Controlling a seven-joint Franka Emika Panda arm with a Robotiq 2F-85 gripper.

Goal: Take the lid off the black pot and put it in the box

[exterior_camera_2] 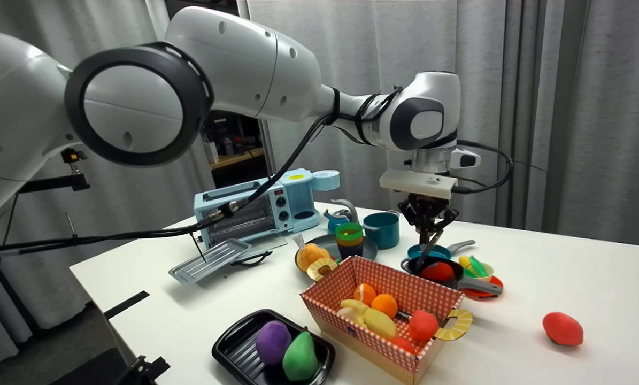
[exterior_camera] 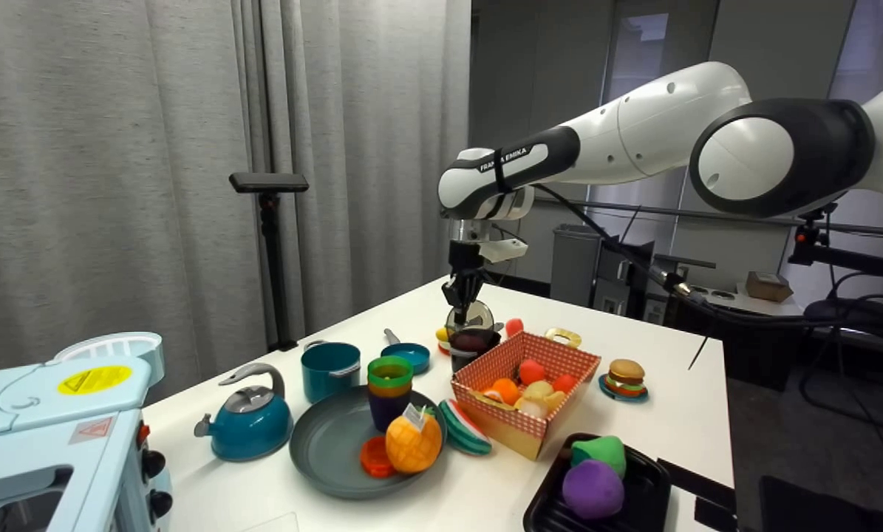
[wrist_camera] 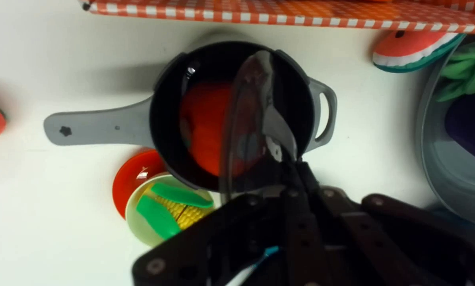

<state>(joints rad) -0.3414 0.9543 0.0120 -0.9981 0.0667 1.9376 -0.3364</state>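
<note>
The lid (wrist_camera: 247,123) is see-through with a grey handle; it is tilted steeply on edge over the black pot (wrist_camera: 215,59). The lid also shows in both exterior views (exterior_camera: 478,316) (exterior_camera_2: 430,247). My gripper (wrist_camera: 299,161) is shut on the lid's handle; it also shows in both exterior views (exterior_camera: 462,314) (exterior_camera_2: 425,235). The pot (exterior_camera: 463,360) stands uncovered, with a red toy (wrist_camera: 205,127) inside. Whether the lid's lower edge touches the pot is unclear. The box (exterior_camera: 496,423), a red-checked crate (exterior_camera_2: 351,339) holding several toy foods, stands beside the pot.
A bowl with corn (wrist_camera: 142,226) and a red plate (wrist_camera: 130,178) sit against the pot's side. A teal pan (exterior_camera: 411,353), teal pot (exterior_camera: 330,373), grey plate (exterior_camera: 323,462) and watermelon slice (exterior_camera: 465,428) are near. A black tray (exterior_camera_2: 239,353) lies beyond the box.
</note>
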